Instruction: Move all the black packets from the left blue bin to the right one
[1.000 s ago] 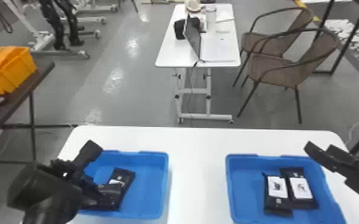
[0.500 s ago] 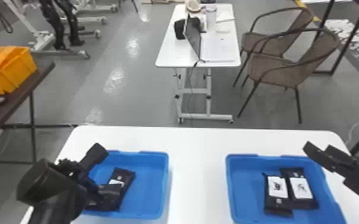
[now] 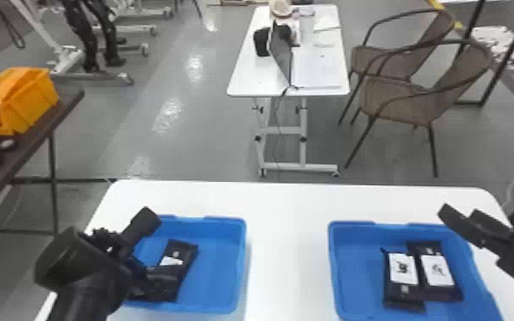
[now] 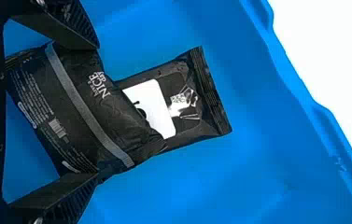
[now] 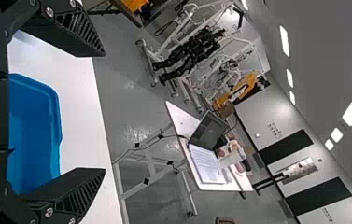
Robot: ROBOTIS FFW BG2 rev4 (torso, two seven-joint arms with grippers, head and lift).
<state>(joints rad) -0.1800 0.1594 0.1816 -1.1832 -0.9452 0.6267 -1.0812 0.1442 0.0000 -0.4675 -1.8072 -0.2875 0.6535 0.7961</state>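
Black and spread open, your left gripper (image 4: 97, 111) has shifted slightly downward over the left blue bin (image 3: 242, 260) during the last second, while the packets in that bin haven't moved. You now have the upper packet (image 4: 82, 109) lying between its two fingers, with nothing yet clamped, so this looks like you lining up for a grasp. You can't tell from here whether either finger touches the film.

Inside the left bin you have two packets: the upper one, striped side up, overlaps the lower packet (image 4: 204, 95), whose white label peeks out. Close gently and lift straight, since the lower one could drag along or slip askew.

Across the white table (image 3: 288, 243), to the right of the left bin, sits the right blue bin (image 3: 333, 264), holding a near packet (image 3: 403, 273) and a neighbouring packet (image 3: 438, 273), side by side, labels up. Your right gripper (image 5: 103, 113) is parked well to the right of the left bin, fingers apart and empty. Judging by these bins, you're about halfway.
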